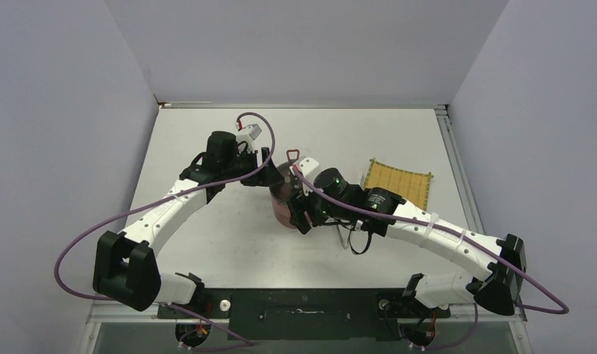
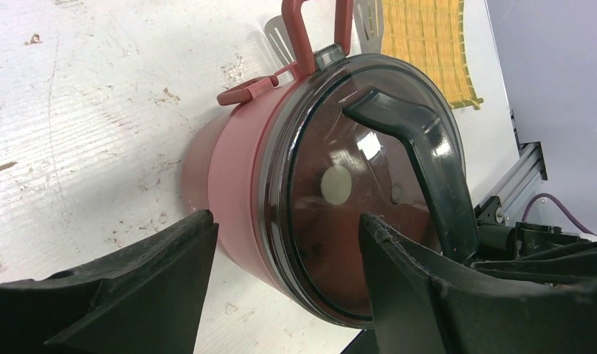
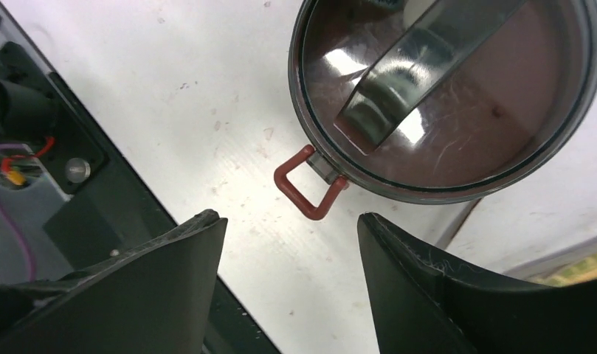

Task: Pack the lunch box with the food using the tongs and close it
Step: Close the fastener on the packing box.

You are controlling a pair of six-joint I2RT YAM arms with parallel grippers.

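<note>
Top view: the lunch box [image 1: 283, 198] stands between the left gripper [image 1: 268, 168] and the right gripper [image 1: 301, 214], close to both.

Left wrist view: the left gripper [image 2: 288, 221] is open and holds nothing. The lunch box [image 2: 243, 169] lies directly ahead of its fingers with the lid on, and the tongs [image 2: 280, 40] lie beyond it.

Right wrist view: the right gripper [image 3: 291, 217] is open and empty. The lunch box [image 3: 443, 96] sits ahead and to the right, with its red latch loop [image 3: 310, 193] nearest the gap.
</note>
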